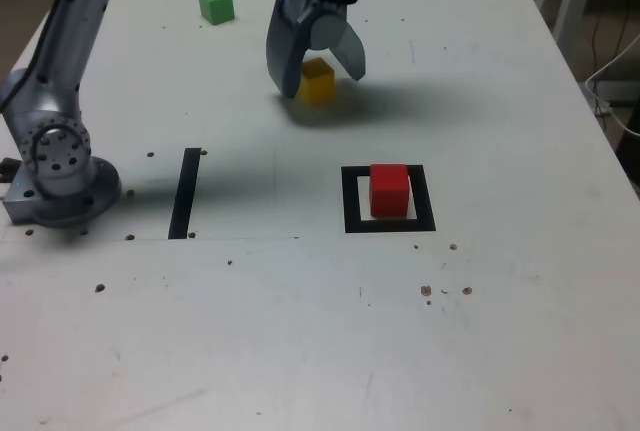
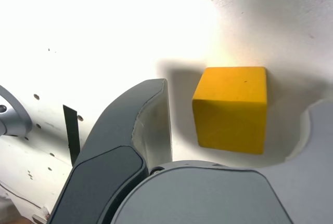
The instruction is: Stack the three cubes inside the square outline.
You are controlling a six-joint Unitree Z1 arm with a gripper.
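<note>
Closest to us, our fingers (image 2: 130,146) are spread wide and empty around the yellow cube (image 2: 232,108) on the tabletop (image 1: 300,331), which we judge light, rigid and smooth-faced, best pinched squarely across two opposite flat sides near mid-height.

No text, labels, brands or numbers readable in either of my views. Red cube (image 1: 389,189), yellow cube (image 1: 317,80), green cube (image 1: 216,4): plain faces, no print. Square outline (image 1: 351,201) and black strip (image 1: 185,192) on counter (image 1: 300,331): bare marks, no lettering. My pincer (image 1: 318,69): no marking visible.
</note>
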